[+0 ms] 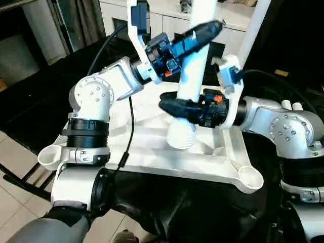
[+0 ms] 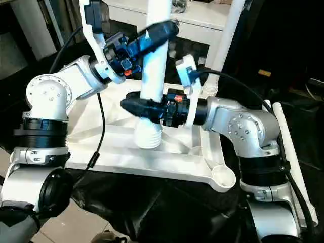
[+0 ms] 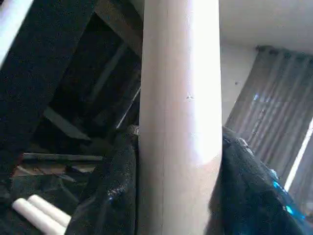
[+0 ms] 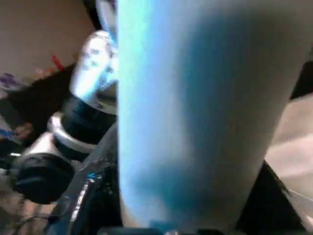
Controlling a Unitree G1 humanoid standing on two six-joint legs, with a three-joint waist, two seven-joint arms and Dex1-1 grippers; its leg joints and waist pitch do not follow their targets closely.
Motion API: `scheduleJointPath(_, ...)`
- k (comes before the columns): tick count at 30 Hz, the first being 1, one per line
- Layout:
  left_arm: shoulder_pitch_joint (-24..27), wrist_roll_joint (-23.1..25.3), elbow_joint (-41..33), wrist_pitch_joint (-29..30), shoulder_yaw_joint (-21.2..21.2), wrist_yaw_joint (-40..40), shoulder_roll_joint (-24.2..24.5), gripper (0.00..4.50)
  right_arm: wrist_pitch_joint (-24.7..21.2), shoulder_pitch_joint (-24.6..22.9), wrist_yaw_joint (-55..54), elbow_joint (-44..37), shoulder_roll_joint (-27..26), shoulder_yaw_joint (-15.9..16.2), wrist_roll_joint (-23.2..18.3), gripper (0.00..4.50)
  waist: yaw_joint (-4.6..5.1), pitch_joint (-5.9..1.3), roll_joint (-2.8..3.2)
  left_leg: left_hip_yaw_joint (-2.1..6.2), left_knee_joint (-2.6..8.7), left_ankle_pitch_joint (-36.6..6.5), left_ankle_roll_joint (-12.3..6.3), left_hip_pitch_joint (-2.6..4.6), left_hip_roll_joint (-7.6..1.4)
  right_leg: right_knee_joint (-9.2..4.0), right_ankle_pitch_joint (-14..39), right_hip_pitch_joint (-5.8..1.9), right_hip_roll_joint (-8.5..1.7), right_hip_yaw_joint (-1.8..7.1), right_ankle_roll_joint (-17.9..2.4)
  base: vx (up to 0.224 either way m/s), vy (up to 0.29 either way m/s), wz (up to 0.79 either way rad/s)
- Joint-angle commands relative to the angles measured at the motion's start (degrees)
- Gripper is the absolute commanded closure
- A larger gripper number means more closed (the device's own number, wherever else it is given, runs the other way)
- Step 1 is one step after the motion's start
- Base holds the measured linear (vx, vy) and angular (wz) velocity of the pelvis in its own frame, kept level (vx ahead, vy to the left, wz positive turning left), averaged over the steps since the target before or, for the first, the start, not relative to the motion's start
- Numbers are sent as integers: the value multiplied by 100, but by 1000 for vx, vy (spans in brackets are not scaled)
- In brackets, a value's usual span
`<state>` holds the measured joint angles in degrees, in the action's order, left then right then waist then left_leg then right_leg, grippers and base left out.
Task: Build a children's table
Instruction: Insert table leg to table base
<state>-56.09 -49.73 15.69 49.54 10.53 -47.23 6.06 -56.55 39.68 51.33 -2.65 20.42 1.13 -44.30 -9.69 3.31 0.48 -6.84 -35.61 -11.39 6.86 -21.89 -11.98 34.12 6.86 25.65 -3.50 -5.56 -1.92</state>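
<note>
The white tabletop [image 1: 152, 158] lies upside down on a black cloth, ribbed side up, with round corner sockets [image 1: 251, 177] at its near corners. One white leg [image 1: 195, 66] stands upright over the middle of it, and its ribbed flared end [image 1: 181, 135] hangs in the air above the underside. My left gripper [image 1: 205, 30] is shut on the leg high up. My right gripper [image 1: 174, 107] wraps its black fingers around the same leg lower down, just above the flared end. The leg [image 3: 181, 122] runs between the dark fingers in the left wrist view, and the leg [image 4: 195, 112] sits just as close in the right wrist view.
A second white leg [image 2: 229, 30] rises slanted behind my right arm. Another leg [image 2: 291, 152] lies on the cloth at the right. A white cabinet [image 1: 167, 15] stands behind. Black cloth [image 1: 192, 212] hangs off the front, with tiled floor [image 1: 15, 152] at the left.
</note>
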Motion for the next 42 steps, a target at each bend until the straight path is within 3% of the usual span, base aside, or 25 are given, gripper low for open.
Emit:
scheduleJointPath(1,0,30,-163,-53,-110,-27,5,270,60,-58,-188,-80,69,99,229,166,-8,-510,-52,-172,355,-215,-130,-35,35,-405,2126,-516,-329,198,-260,0,0,0)
scheduleJointPath(4,18,152,-127,-159,-182,-56,63,270,98,-47,-818,-142,115,253,702,146,4,-506,-14,-158,364,-232,-78,-27,33,-413,2184,-506,-328,198,-196,0,0,0)
scheduleJointPath(7,27,188,-120,-190,-197,-88,76,270,56,-63,-914,-150,96,226,704,146,7,-509,-29,-168,361,-322,-82,-28,45,-425,2235,-512,-323,190,-172,0,0,0)
scheduleJointPath(9,47,350,-92,-397,-253,-132,102,270,-145,-106,-1106,-250,57,186,664,146,5,-514,55,-151,363,-333,-71,-16,36,-421,2168,-502,-321,190,-195,0,0,0)
scheduleJointPath(11,52,431,-67,-511,-270,-143,109,270,-239,-137,-1187,-323,45,190,670,146,18,-517,20,-156,365,-310,-69,-19,37,-428,2090,-513,-312,191,-197,0,0,0)
scheduleJointPath(18,60,624,11,-798,-347,-181,128,270,-554,-259,-1852,-510,-219,59,692,146,34,-519,26,-143,376,-351,-5,-15,25,-398,1928,-520,-324,202,-324,0,0,0)
scheduleJointPath(24,114,776,-11,-1003,-436,-226,125,270,-682,-284,-2351,-561,-558,-216,588,146,51,-520,46,-140,383,-419,41,-6,21,-400,1923,-517,-329,206,-316,0,0,0)
scheduleJointPath(25,122,794,-8,-1037,-441,-247,126,270,-705,-290,-2440,-582,-612,-262,594,146,51,-524,86,-138,380,-420,54,-5,22,-391,1873,-511,-334,209,-333,0,0,0)
scheduleJointPath(32,139,828,2,-1175,-447,-315,123,270,-833,-349,-2840,-718,-757,-393,636,146,84,-525,88,-136,388,-441,94,-3,25,-377,1692,-531,-331,215,-391,0,0,0)
scheduleJointPath(33,143,824,1,-1183,-450,-324,127,270,-845,-350,-2881,-733,-777,-418,633,146,81,-525,123,-132,386,-441,100,-1,24,-377,1692,-527,-331,216,-391,0,0,0)
scheduleJointPath(35,147,829,9,-1183,-454,-338,130,270,-875,-352,-2922,-758,-794,-438,639,146,94,-528,97,-132,390,-456,102,-4,28,-371,1678,-542,-325,213,-390,0,0,0)
scheduleJointPath(42,169,905,37,-1219,-521,-439,180,270,-977,-363,-2978,-853,-727,-472,588,146,139,-520,118,-137,385,-483,74,-12,44,-396,1768,-545,-318,207,-354,0,0,0)
